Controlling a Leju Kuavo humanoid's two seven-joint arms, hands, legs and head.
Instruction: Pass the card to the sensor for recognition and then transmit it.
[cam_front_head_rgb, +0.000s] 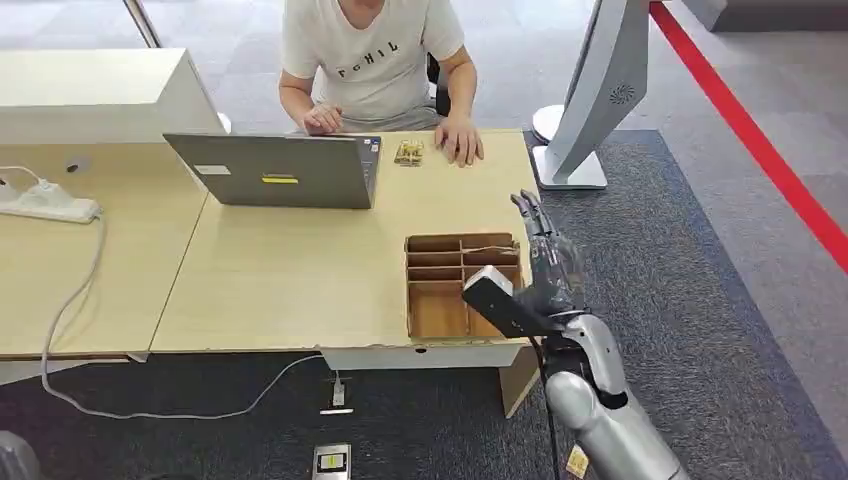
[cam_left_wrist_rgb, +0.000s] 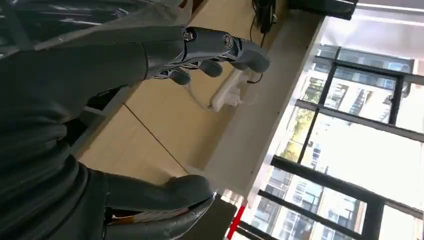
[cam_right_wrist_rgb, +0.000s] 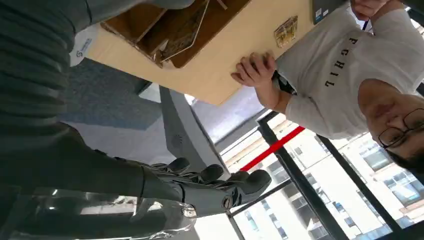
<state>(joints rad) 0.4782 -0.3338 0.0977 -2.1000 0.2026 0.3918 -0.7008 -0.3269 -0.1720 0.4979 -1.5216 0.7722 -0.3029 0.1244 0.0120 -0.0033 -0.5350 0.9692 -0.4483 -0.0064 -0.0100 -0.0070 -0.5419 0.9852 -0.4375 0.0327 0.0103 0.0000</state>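
Observation:
My right hand (cam_front_head_rgb: 545, 262) is raised beside the table's right edge, just right of a brown divided box (cam_front_head_rgb: 437, 312), fingers stretched and apart, holding nothing. In the right wrist view that hand (cam_right_wrist_rgb: 195, 186) hangs in the air, away from the box (cam_right_wrist_rgb: 135, 22). A thin pale-edged card (cam_right_wrist_rgb: 182, 34) leans in one compartment and appears as a light sliver (cam_front_head_rgb: 490, 248) in the head view. A small golden sensor (cam_front_head_rgb: 408, 152) lies at the table's far edge beside a person's hand (cam_front_head_rgb: 460, 141). My left hand (cam_left_wrist_rgb: 115, 60) is empty, with fingers and thumb apart.
A person (cam_front_head_rgb: 372, 58) sits across the table behind an open grey laptop (cam_front_head_rgb: 275, 170). A white power strip (cam_front_head_rgb: 45, 204) with its cable lies on the left desk. A white standing panel (cam_front_head_rgb: 592, 92) rises at the far right corner. Grey carpet lies to the right.

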